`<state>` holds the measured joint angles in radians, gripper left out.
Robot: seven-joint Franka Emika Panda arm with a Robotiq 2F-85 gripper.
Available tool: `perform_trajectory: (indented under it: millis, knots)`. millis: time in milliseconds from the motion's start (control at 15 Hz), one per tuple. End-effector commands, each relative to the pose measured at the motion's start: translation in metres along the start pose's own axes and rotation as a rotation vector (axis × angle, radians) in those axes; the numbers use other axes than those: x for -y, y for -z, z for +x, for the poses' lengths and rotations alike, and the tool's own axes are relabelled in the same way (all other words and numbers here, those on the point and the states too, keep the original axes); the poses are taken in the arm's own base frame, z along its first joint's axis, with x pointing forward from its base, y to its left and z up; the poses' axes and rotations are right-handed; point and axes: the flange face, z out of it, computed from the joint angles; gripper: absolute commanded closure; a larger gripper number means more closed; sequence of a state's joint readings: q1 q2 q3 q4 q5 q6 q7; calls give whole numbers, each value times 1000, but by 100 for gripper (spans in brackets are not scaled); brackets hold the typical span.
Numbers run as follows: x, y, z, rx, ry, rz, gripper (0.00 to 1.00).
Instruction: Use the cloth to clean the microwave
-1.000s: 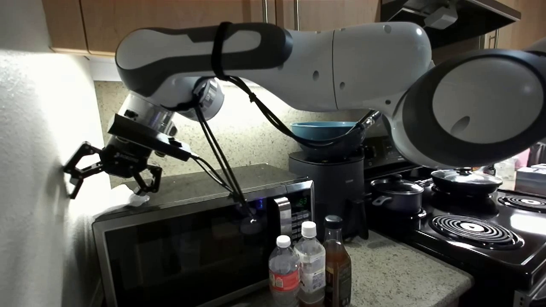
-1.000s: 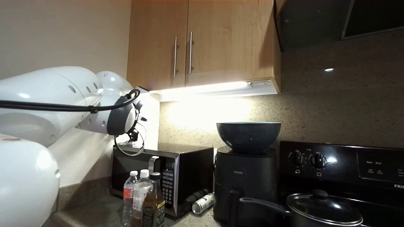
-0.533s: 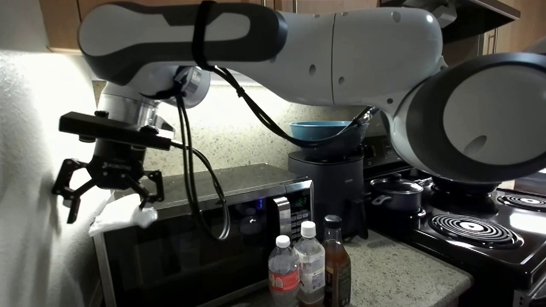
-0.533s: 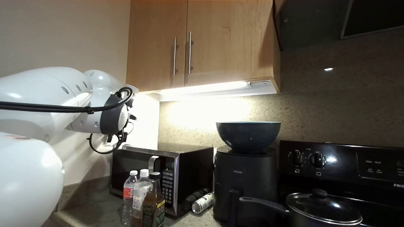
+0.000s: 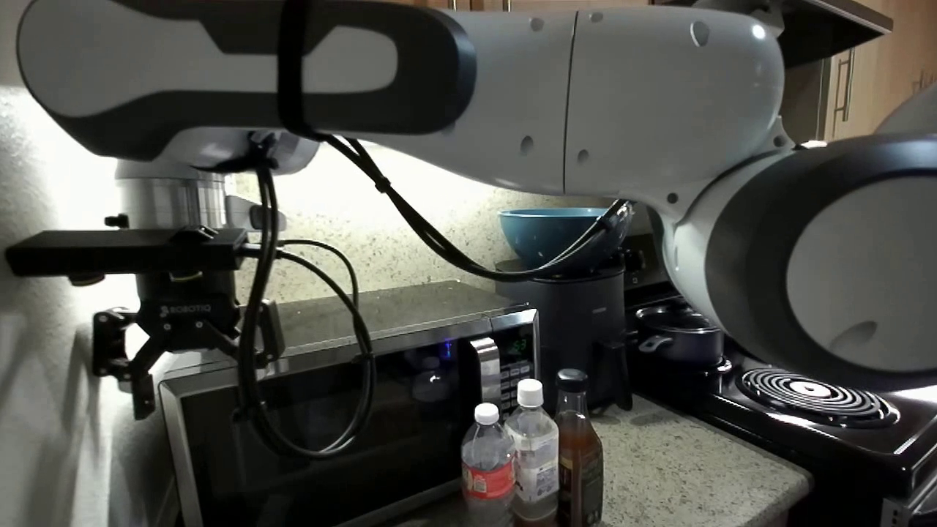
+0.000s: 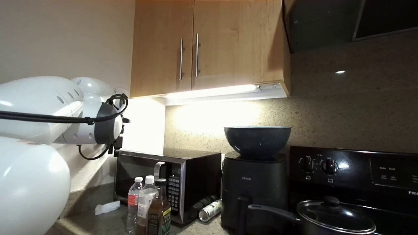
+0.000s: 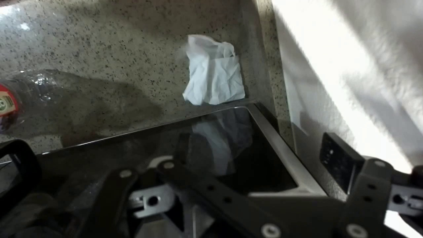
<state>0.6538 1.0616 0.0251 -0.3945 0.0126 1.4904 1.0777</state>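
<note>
Gripper [image 5: 199, 384] is pointing down at the wall-side end of the microwave [image 5: 395, 410], fingers [image 5: 143, 399] standing wide apart; whether it's touching microwave or wall [image 5: 44, 410], can't tell. Cables [image 5: 247, 344] are looping down from the arm [image 5: 512, 95], covering part of one finger in an exterior view. Cloth [image 6: 107, 207] is lying on the counter [image 6: 98, 225] in front of the microwave, near the wall, lower than the gripper and apart from it. Wrist view is showing it rumpled, one edge blurred, and the door [image 7: 148, 142] is mirroring it; whether it's touching the microwave, can't tell. Three bottles [image 5: 532, 454] are standing bunched in front of the handle [image 5: 487, 369] end in both exterior views. Bowl [image 6: 258, 140] is sitting on the air fryer [image 6: 264, 189] beside the microwave; a can [image 6: 210, 210] is lying between those two machines. Lidded pot [image 5: 684, 344] is sitting on the stove [image 5: 706, 399]. Light [image 6: 212, 90] is glowing under the cabinet [image 6: 238, 42].
</note>
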Motion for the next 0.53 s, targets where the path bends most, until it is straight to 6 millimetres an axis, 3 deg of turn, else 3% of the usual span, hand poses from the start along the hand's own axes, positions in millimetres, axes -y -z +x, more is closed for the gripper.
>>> perform_trajectory:
  millis: [0, 467]
  knots:
    - [0, 1, -1, -4, 12, 10, 0]
    - [0, 0, 4, -8, 24, 14, 0]
